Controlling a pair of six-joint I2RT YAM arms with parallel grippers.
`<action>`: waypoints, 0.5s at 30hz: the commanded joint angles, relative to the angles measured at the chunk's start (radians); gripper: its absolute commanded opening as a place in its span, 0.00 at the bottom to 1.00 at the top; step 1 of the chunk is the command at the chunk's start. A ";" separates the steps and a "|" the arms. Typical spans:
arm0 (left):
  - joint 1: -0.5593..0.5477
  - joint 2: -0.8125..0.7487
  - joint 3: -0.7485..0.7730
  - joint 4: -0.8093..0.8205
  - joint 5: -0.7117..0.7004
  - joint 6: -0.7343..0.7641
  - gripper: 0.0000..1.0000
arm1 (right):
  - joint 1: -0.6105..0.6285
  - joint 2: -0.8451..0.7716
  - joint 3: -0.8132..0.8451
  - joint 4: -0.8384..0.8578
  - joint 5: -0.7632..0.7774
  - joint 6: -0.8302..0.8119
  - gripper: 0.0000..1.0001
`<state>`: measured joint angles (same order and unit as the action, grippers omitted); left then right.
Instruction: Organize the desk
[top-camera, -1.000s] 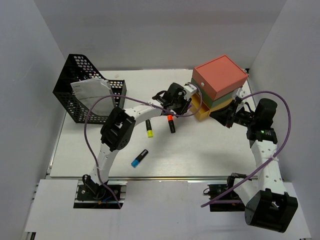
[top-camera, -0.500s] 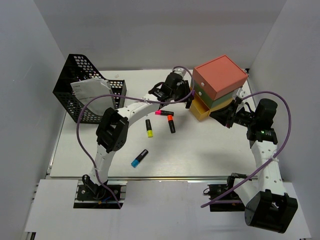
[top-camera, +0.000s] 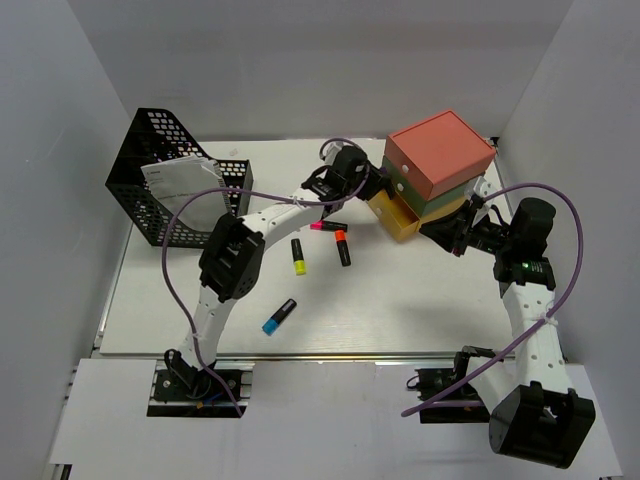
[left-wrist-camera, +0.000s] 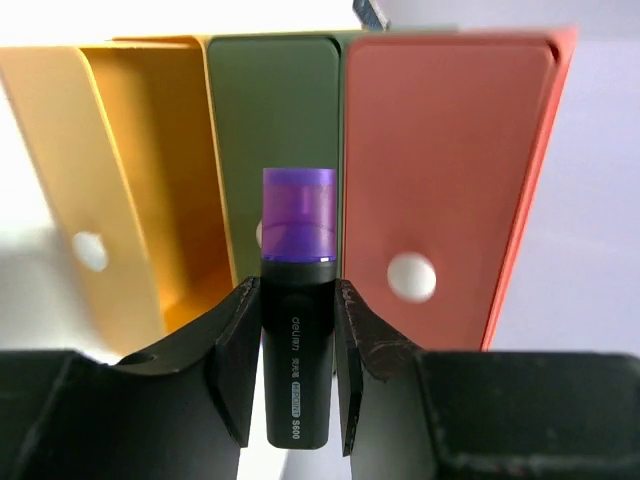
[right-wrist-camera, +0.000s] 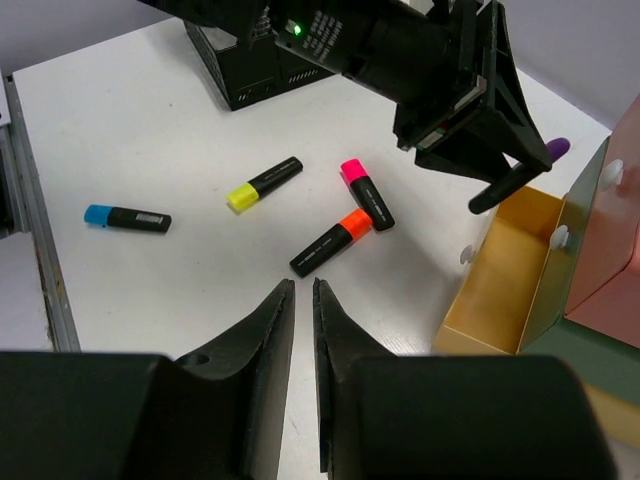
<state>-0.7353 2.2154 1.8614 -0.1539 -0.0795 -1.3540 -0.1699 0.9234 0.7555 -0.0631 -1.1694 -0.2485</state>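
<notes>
One desk (top-camera: 420, 300): wide flat white tabletop under the stacked coral, green and yellow plastic drawer box (top-camera: 440, 150); we judge it rigid, heavy, slick, so we take its clutter, never the desk.
Drawer box: bottom yellow drawer stands open.
Left gripper (left-wrist-camera: 297, 300): facing the box front, clamped on the barrel of a purple-capped black highlighter (left-wrist-camera: 297, 215).
Right gripper (right-wrist-camera: 303, 290): beside the box, jaws narrowly apart, empty.
</notes>
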 joint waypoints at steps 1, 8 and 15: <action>0.002 0.029 0.015 0.083 -0.051 -0.140 0.00 | -0.006 -0.015 0.022 0.003 0.002 -0.020 0.19; -0.007 0.098 0.055 0.105 -0.029 -0.188 0.00 | -0.006 -0.021 0.022 0.002 0.008 -0.023 0.19; -0.007 0.078 -0.036 0.226 0.029 -0.172 0.44 | -0.005 -0.021 0.021 0.000 0.008 -0.025 0.19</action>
<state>-0.7372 2.3489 1.8599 -0.0269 -0.0856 -1.5249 -0.1699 0.9218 0.7555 -0.0662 -1.1576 -0.2581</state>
